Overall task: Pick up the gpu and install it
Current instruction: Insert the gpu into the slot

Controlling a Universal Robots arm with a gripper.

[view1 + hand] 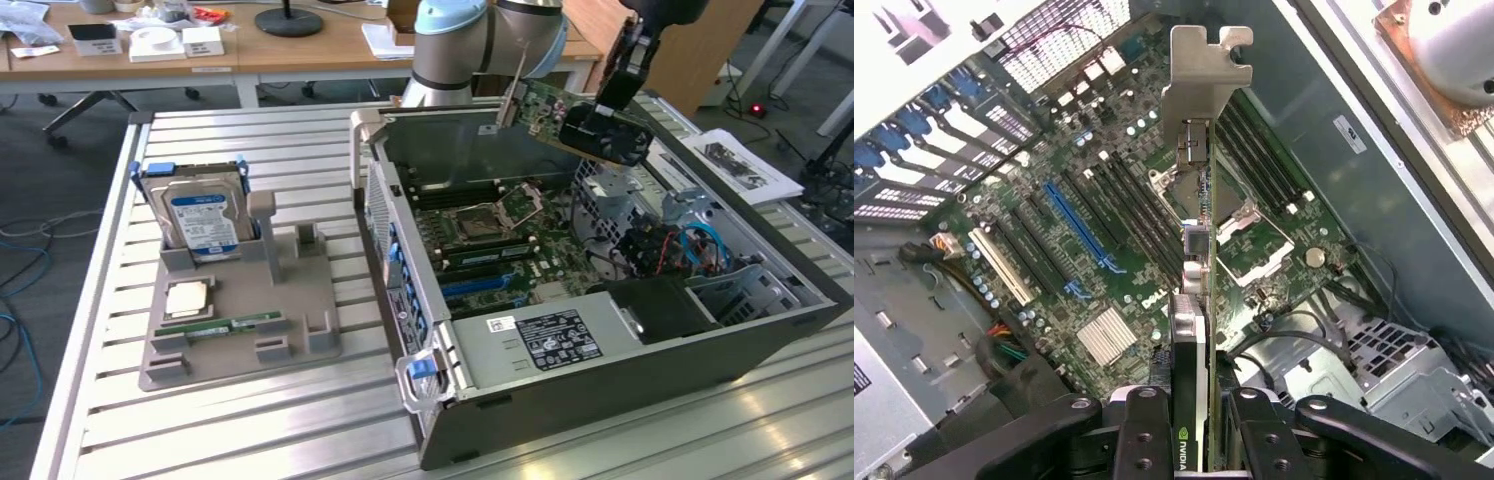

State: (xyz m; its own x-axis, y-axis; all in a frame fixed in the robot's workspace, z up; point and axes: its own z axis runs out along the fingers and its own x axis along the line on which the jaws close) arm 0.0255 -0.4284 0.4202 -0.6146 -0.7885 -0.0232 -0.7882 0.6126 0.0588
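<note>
gpu (545, 104) above the computer case (627, 400)

The arm (461, 40) stands at the far side of the exterior view, its black wrist (641, 50) sloping down toward that view's left. The gripper (597, 128) hangs almost straight down, both fingers (1144, 435) clamped on the gpu (554, 108), which it holds aloft.

1. From my desk, I see the arm (447, 60) as silver-grey tubing with a pale blue joint cap.
2. The wrist (643, 45) is black.
3. The gripper (1199, 420) is matt black, with thick, blocky fingers (1139, 415).
4. I count round recessed screws (1144, 436) down each finger.
</note>
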